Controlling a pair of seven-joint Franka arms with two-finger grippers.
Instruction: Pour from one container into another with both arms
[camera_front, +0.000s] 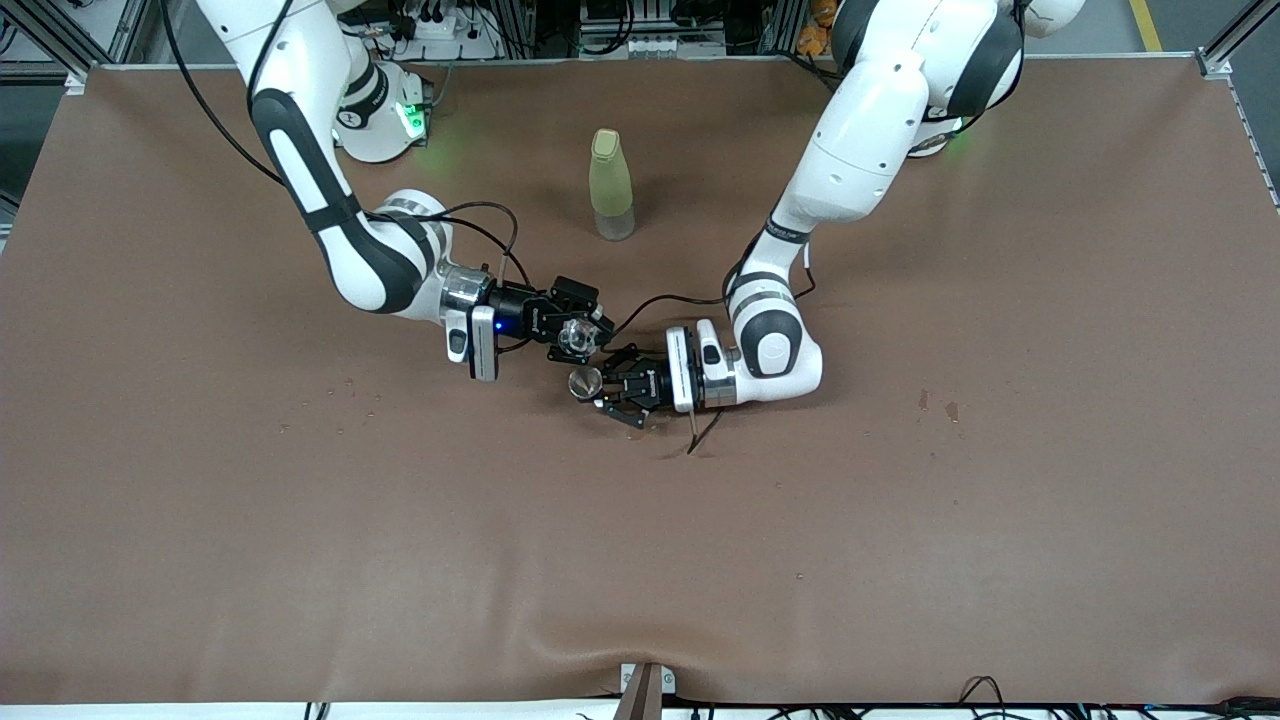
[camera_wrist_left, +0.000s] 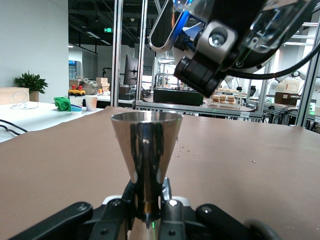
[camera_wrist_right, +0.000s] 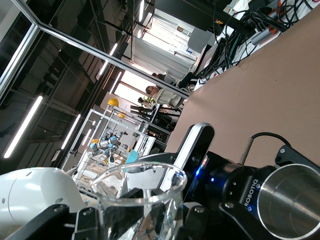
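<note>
Over the middle of the table, my right gripper (camera_front: 580, 336) is shut on the clear glass cup (camera_front: 576, 338). The cup is tipped over, its mouth just above the steel jigger (camera_front: 585, 382). My left gripper (camera_front: 598, 386) is shut on the jigger's lower half and holds it upright. In the left wrist view the jigger (camera_wrist_left: 146, 150) rises from my left gripper (camera_wrist_left: 148, 202), with the right gripper's body overhead. In the right wrist view the glass cup (camera_wrist_right: 142, 200) sits in my right gripper (camera_wrist_right: 145, 222) beside the jigger's open mouth (camera_wrist_right: 295, 200). No stream of liquid shows.
A tall yellow-green bottle (camera_front: 611, 185) stands farther from the front camera than both grippers. Small drops (camera_front: 350, 400) speckle the brown table toward the right arm's end, and a stain (camera_front: 935, 405) marks the left arm's end. A loose cable (camera_front: 703, 432) hangs under the left wrist.
</note>
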